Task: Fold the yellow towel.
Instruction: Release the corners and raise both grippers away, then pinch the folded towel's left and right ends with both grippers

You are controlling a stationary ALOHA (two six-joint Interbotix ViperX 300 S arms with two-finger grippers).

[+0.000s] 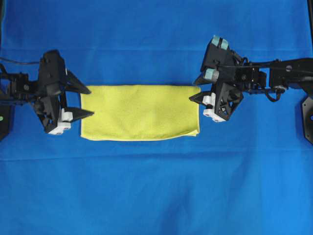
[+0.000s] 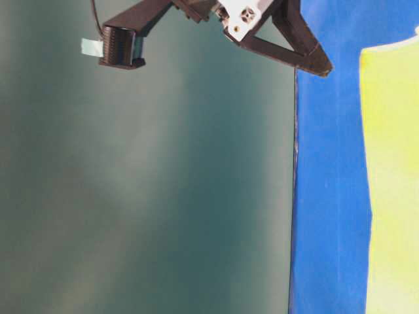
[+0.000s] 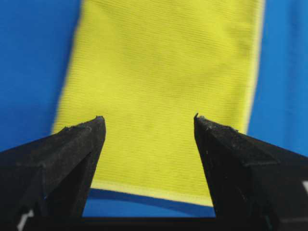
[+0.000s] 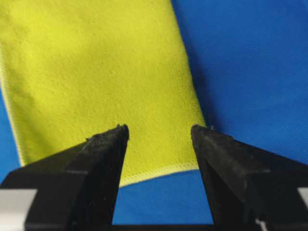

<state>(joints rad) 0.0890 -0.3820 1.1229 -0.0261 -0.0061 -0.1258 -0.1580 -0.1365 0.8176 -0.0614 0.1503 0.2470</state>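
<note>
Overhead exterior shows the blue table cloth (image 1: 156, 196) carrying the yellow towel (image 1: 139, 112), folded into a flat strip at centre. The left gripper (image 1: 87, 102) and right gripper (image 1: 194, 89) flank its short ends, jaws open and empty. One fold looks done; next likely calls for gripping an end.

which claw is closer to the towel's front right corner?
Right. The right claw hovers open at the towel's right edge, near its far corner; the left claw sits open off the opposite end.

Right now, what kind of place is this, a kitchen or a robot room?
Probably a robot workbench, not a kitchen. A table under a blue cloth holds one yellow towel, folded into a long rectangle. A black robot arm stands at each end, left pincer and right pincer both open. No dishes or sink show.
</note>
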